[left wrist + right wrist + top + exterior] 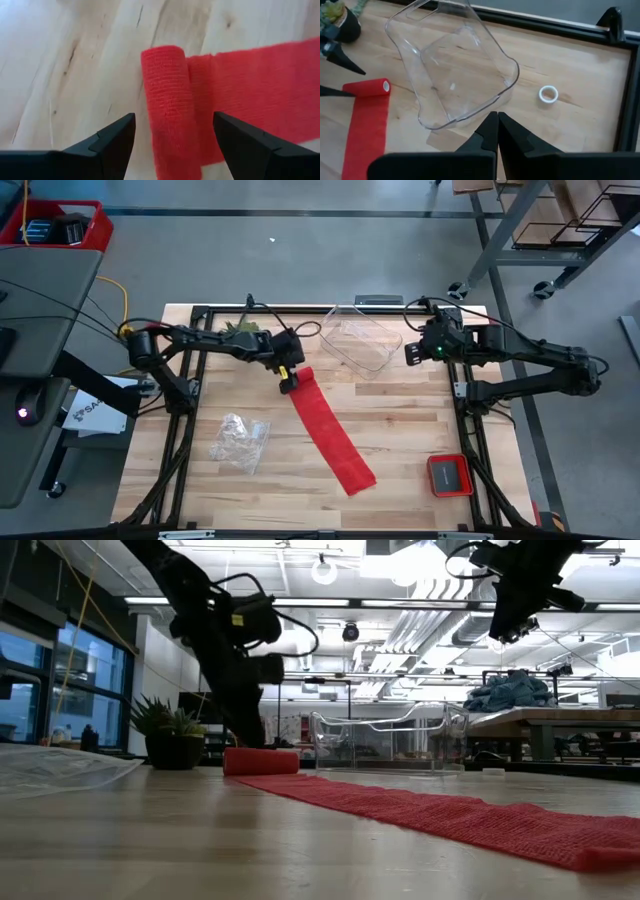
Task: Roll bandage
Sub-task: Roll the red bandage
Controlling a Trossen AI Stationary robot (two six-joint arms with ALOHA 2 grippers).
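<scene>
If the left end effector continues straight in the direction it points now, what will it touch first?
Most likely the rolled end of the bandage. The left end effector is open, with the roll lying between its fingers; depth is unclear, but nothing else lies in that line.

This is a lab or workshop with a robot bench. In the middle of the high view a wooden table (400, 430) sits in a black frame (300, 310) on a grey concrete floor (250, 250). At upper right stands a wheeled metal rack (540, 230); at upper left, a red bin (60, 225). In the low view, exposed ceiling pipes (420, 630) run across the top, and a workbench (560, 720) stands at right.
</scene>
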